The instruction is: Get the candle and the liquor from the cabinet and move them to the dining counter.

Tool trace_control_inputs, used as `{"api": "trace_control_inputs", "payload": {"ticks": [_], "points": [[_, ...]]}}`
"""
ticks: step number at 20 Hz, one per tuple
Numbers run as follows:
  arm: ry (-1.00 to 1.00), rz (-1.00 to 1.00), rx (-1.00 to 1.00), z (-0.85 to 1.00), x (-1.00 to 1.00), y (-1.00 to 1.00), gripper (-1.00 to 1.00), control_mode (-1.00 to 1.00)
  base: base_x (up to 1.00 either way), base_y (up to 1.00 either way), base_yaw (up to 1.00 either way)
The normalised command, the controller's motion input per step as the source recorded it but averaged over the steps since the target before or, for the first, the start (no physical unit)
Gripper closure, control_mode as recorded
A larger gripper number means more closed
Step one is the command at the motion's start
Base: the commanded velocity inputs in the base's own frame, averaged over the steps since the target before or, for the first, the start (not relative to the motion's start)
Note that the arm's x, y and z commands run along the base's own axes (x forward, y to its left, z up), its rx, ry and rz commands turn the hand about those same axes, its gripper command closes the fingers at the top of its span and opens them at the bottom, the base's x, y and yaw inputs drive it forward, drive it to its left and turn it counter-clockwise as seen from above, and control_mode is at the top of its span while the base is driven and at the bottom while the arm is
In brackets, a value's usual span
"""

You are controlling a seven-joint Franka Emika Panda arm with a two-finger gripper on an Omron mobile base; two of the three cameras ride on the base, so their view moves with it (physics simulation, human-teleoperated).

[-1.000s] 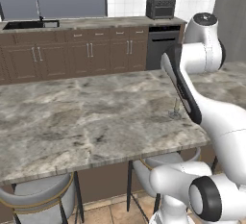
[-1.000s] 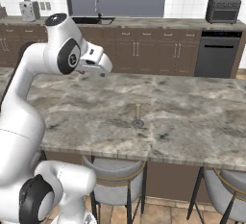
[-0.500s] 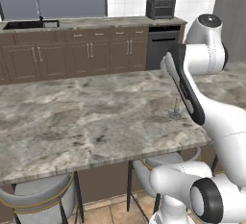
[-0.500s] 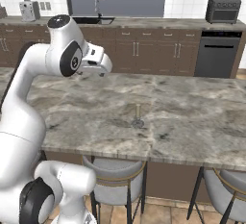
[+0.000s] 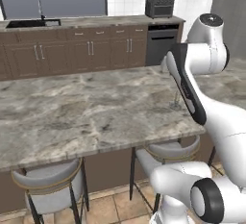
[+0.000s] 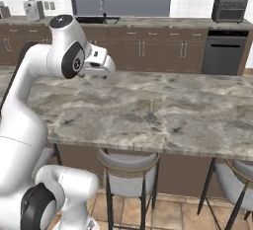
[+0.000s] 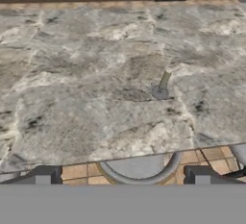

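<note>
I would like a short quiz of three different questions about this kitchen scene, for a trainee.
1. True or false: the candle stands upright on the dining counter.
2. What do the jaws hold? A) the candle B) a bottle C) nothing
3. Fill in: in the right base view, just below the counter edge nearest the candle is a bar ____.

Key: 1 true. 2 C; they stand open and empty. 3 stool.
</note>
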Motion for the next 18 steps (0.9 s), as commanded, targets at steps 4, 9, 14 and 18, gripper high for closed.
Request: {"api": "trace_control_inputs", "payload": {"ticks": [4,9,14,18], "points": [[0.00,0.00,0.00,0.00,0.00,0.00,-1.00,1.00,-1.00,1.00,-0.02],[0.00,0.00,0.00,0.00,0.00,0.00,-1.00,1.00,-1.00,1.00,0.00],[0.00,0.00,0.00,0.00,0.00,0.00,-1.00,1.00,-0.69,1.00,0.03],[0.00,0.00,0.00,0.00,0.00,0.00,-1.00,1.00,-0.04,1.00,0.06]]}}
